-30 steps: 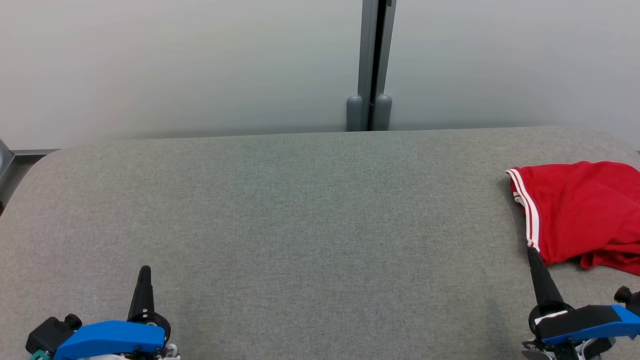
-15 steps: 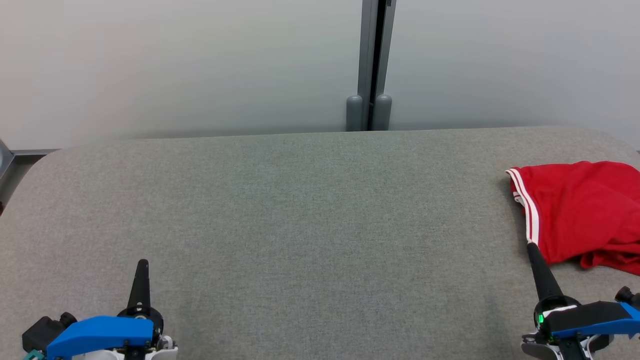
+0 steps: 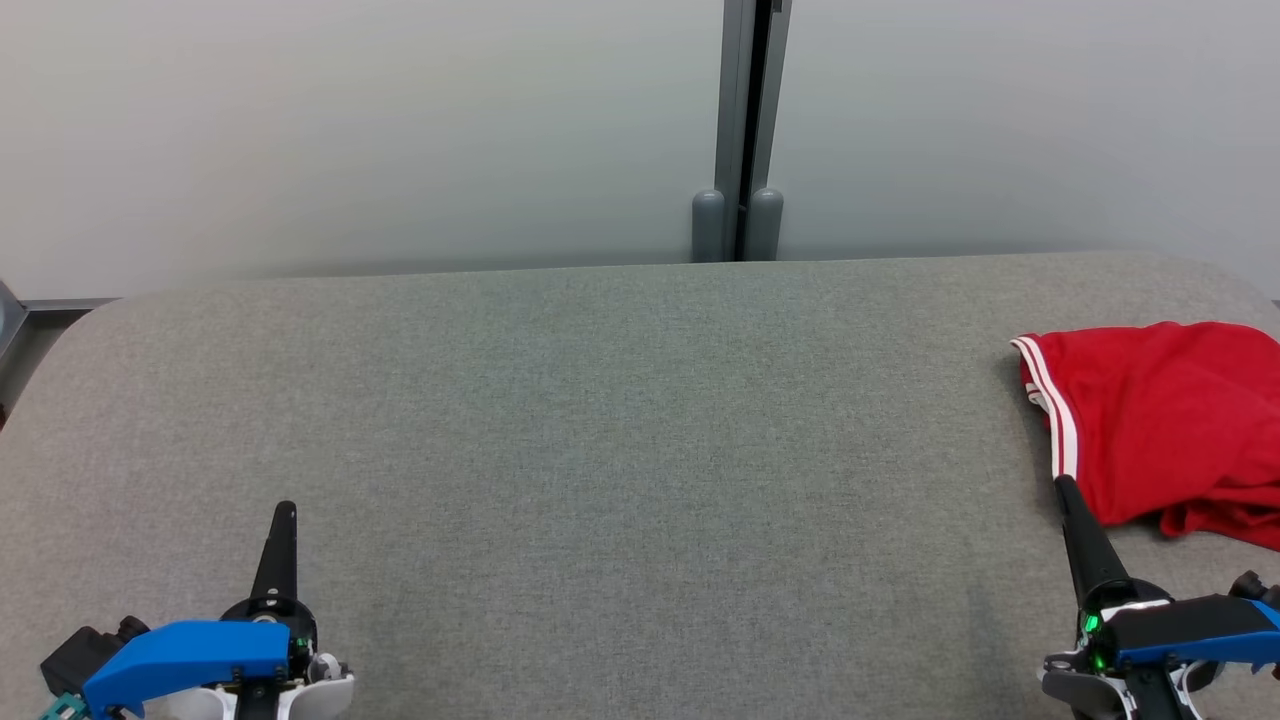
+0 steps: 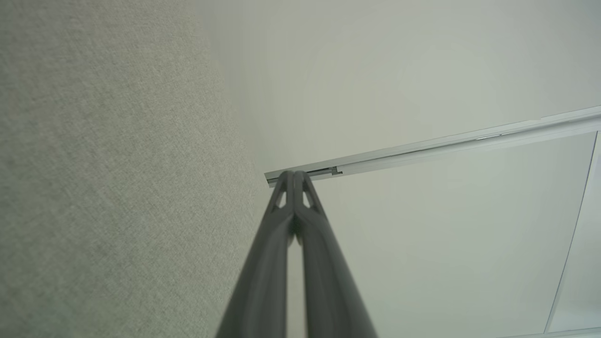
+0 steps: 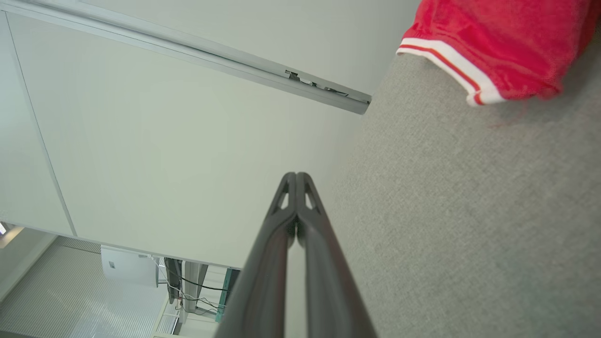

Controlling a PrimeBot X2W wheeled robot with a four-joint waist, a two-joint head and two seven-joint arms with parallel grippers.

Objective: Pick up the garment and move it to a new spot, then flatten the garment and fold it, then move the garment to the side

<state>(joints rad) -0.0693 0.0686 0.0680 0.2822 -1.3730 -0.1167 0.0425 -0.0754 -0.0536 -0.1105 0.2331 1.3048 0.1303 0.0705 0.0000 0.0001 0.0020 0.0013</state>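
The red garment lies bunched on the right end of the grey fabric table, running off the right edge of the head view. Its white-striped hem faces the middle of the table. The right gripper sits at the lower right with its two dark fingers pressed together and nothing between them. In the head view its tip lines up just below the near end of the striped hem. The right wrist view shows bare grey fabric between the fingertips and the hem, so gripper and garment are near but apart, with the garment ahead and off to one side of the fingers. The left gripper is at the lower left, well apart from the garment, with most of the table between them. Its fingers are likewise pressed together and hold nothing. Behind the table stands a pale wall with a grey post
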